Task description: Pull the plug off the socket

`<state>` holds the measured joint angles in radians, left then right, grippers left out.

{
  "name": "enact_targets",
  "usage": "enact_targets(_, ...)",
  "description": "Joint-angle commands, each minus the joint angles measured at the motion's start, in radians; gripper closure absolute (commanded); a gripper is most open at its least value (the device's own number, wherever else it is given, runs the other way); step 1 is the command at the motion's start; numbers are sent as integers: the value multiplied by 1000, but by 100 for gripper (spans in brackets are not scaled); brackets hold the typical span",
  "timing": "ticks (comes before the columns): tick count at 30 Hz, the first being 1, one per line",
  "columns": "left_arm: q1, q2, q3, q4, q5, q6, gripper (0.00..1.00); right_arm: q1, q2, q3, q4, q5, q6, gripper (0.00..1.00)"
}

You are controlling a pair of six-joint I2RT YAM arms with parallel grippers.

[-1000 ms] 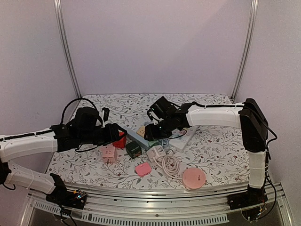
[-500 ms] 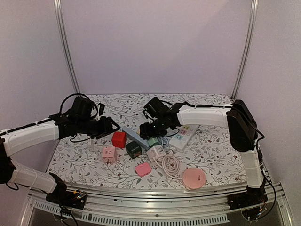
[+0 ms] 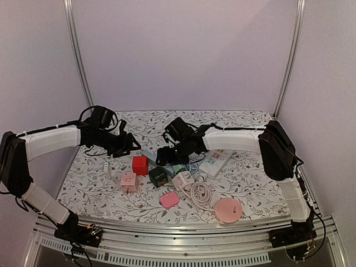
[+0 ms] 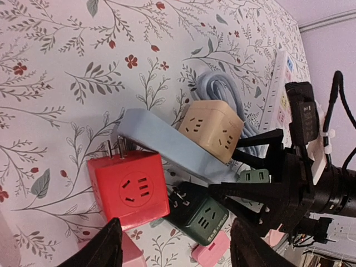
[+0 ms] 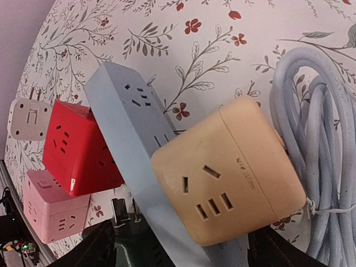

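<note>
The left gripper (image 4: 175, 239) holds its jaws wide apart, gripping nothing. Just ahead of their tips lies the red plastic cube-shaped plug adapter (image 4: 130, 189), its metal prongs (image 4: 114, 149) bare and out of the long pale-blue plastic socket strip (image 4: 161, 142) just beyond it. The right gripper (image 5: 189, 245) also has its jaws spread and closed on nothing; a tan plastic cube adapter (image 5: 228, 167) sits on that strip just ahead of them, with a coiled pale-blue cable (image 5: 317, 139) farther out on the flowered bench (image 5: 167, 22).

Matt plastic red cube (image 4: 129, 189), smooth tan plastic cube (image 5: 228, 172), matt blue power strip (image 5: 119, 105), printed tablecloth (image 4: 55, 55)
</note>
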<state>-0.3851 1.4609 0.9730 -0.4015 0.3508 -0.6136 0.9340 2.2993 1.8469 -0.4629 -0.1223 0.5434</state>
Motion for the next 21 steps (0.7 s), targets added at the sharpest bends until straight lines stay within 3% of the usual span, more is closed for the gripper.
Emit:
enact_targets(1, 39, 48, 65, -43, 40, 43, 36, 35, -21, 23, 3, 12, -16, 20)
enact_targets(9, 43, 216, 169, -74, -17, 65, 33, 37, -231, -128, -79, 237, -57, 16)
enact_targets(13, 43, 200, 143, -41, -3, 67, 30, 37, -315, -232, -80, 253, -50, 14)
enact_targets(21, -9, 220, 301, -117, -30, 211, 28, 38, -379, -347, -46, 321, 29, 14)
